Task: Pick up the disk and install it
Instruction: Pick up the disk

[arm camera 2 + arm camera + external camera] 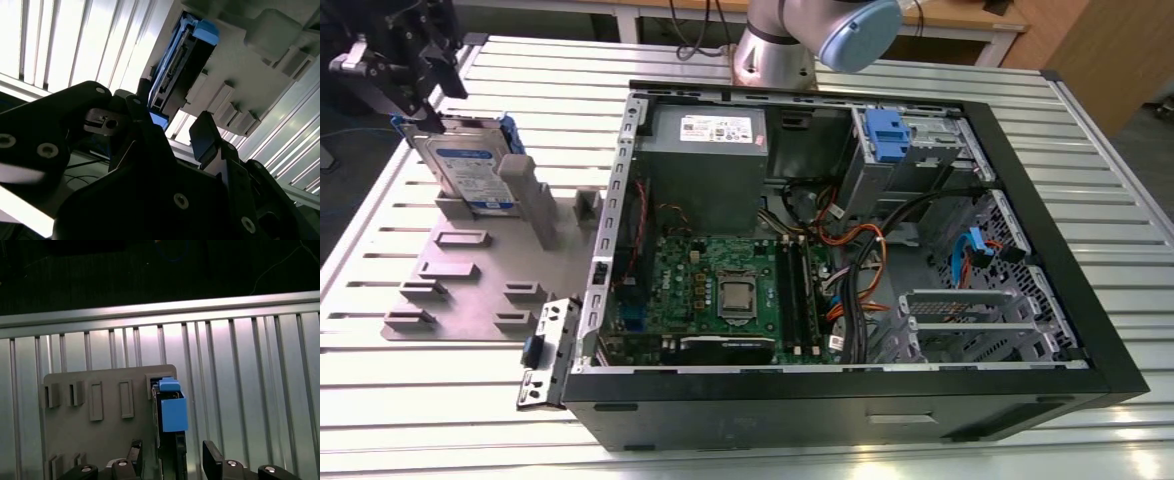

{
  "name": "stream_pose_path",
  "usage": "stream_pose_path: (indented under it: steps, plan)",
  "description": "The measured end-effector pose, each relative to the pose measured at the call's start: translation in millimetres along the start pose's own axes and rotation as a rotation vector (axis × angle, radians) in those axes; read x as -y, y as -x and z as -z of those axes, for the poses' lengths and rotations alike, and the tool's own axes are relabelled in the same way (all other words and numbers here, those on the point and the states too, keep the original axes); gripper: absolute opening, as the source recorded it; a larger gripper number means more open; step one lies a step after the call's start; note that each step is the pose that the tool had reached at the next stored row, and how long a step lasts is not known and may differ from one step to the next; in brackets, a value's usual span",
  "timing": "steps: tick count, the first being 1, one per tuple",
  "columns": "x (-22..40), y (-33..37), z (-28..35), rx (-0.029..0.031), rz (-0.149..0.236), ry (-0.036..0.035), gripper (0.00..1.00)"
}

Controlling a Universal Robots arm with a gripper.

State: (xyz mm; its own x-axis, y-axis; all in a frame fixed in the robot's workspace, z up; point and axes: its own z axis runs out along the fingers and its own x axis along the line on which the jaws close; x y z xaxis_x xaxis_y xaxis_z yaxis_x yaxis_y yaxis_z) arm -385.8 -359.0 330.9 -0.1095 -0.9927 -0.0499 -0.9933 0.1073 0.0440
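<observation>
Nearest, along the bottom of the exterior view, a silver table point(440, 400) with long grooves. On it, an open black computer case point(854, 410) across the middle and right of the frame. Inside, a green board point(720, 290) low and left of middle, with coloured wires beside it. Farther back, a grey metal box point(707, 180) with a small white label point(716, 128); print too small to read. To the right of that, a blue clip point(886, 135) on a silver cage.

Left of the case, a flat grey plate point(474, 300) with little raised blocks. Bare table along the plate's near and left edges. Standing on its edge at the far end of the plate, in the upper left of the frame, the disk point(470, 165): silver, with blue side rails and a white-and-blue label. Print there too small to read as well. Apart from the case wall, with grey posts in between.

Right at the disk's top end, the black gripper point(416, 105). In the first wrist view, spread wide and holding nothing, with one finger point(212, 462) out on each side of the disk point(172, 415) and a clear gap on both sides. Blue end piece toward the camera. Much the same in the second wrist view: gripper point(172, 112) spread, disk point(175, 75) in line with the gap. Hard to tell how far down past the disk's top.

Farthest back, at the top middle of the exterior view, the silver arm point(774, 50) with a pale blue cap.
</observation>
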Motion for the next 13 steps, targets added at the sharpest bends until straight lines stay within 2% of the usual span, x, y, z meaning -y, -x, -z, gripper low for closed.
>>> stream_pose_path:
  steps: [6, 9, 11, 13]
  plan:
    - [-0.2, 3.8, -10.3, -0.0011, 0.038, -0.005, 0.59]
    - [-0.4, 4.6, -13.9, -0.0019, 0.056, -0.0053, 0.59]
    - [-0.8, 4.6, -15.4, -0.0057, 0.067, -0.0049, 0.59]
    - [-1.1, 4.4, -17.0, -0.0136, 0.079, -0.0049, 0.59]
